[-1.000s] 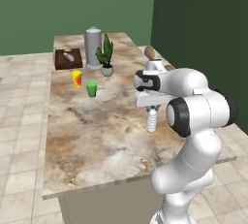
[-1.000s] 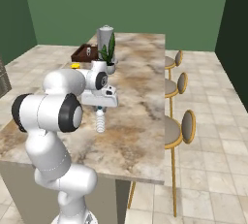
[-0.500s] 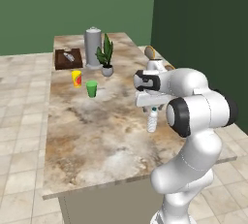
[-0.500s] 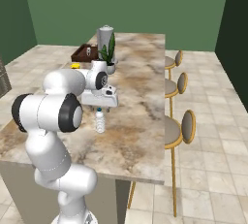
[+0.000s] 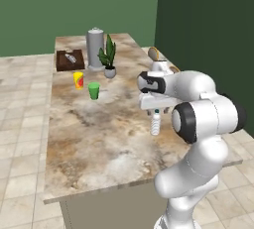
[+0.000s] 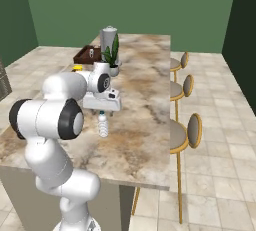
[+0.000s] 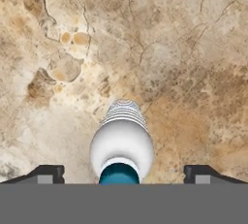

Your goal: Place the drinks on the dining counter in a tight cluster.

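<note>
A small clear water bottle with a blue cap (image 5: 156, 124) (image 6: 103, 125) stands upright on the marbled dining counter (image 5: 99, 139) (image 6: 145, 100), a little right of the middle of its width. My gripper (image 5: 156, 111) (image 6: 102, 111) hangs just above the bottle, pointing straight down. In the hand view the bottle (image 7: 122, 140) rises between the two fingertips (image 7: 46, 173), which stand wide apart and clear of it on both sides. The gripper (image 7: 123, 173) is open and holds nothing.
Further back on the counter are a green cup (image 5: 94, 90), a yellow-and-red cup (image 5: 78, 80), a potted plant (image 5: 109, 59), a tall grey canister (image 5: 95, 48) and a brown tray (image 5: 69, 59). Round stools (image 6: 192, 130) line the counter's right side.
The jaws have opened from shut on the water bottle to wide apart. The bottle stays standing in the same spot on the counter.
</note>
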{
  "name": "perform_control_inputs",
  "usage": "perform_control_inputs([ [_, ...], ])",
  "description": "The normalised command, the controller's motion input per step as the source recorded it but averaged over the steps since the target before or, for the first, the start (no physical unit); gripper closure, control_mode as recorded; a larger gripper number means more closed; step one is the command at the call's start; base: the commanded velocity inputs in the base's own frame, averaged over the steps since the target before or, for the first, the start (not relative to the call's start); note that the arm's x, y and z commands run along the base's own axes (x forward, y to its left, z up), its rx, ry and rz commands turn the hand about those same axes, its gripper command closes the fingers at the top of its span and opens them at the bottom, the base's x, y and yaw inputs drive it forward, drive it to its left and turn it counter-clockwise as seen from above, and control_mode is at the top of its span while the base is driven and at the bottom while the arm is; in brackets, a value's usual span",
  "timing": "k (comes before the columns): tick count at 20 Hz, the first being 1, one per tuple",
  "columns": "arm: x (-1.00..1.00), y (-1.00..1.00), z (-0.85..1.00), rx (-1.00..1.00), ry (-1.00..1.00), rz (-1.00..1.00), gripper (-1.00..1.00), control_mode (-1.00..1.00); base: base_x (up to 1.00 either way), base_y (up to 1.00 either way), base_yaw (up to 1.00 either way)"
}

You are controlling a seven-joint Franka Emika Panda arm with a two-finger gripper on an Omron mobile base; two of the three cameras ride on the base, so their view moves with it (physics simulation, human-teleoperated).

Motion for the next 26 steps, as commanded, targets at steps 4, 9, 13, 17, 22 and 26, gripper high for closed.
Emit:
perform_control_inputs([
  [4, -0.89, 0.0, 0.3, 0.0, -0.16, 0.0, -1.0, -1.0, 0.0, 0.0, 0.0],
  [9, -0.8, 0.0, 0.42, 0.0, -0.26, 0.0, -1.0, -1.0, 0.0, 0.0, 0.0],
  [13, -0.85, 0.0, 0.3, 0.0, -0.28, 0.0, -1.0, -1.0, 0.0, 0.0, 0.0],
  [17, -0.99, 0.0, 0.07, 0.0, -0.19, 0.0, -1.0, -1.0, 0.0, 0.0, 0.0],
  [22, -0.92, 0.0, 0.0, 0.0, -0.04, 0.0, -1.0, -1.0, 0.0, 0.0, 0.0],
  [26, -0.7, 0.0, 0.3, 0.0, 0.0, 0.0, -1.0, -1.0, 0.0, 0.0, 0.0],
])
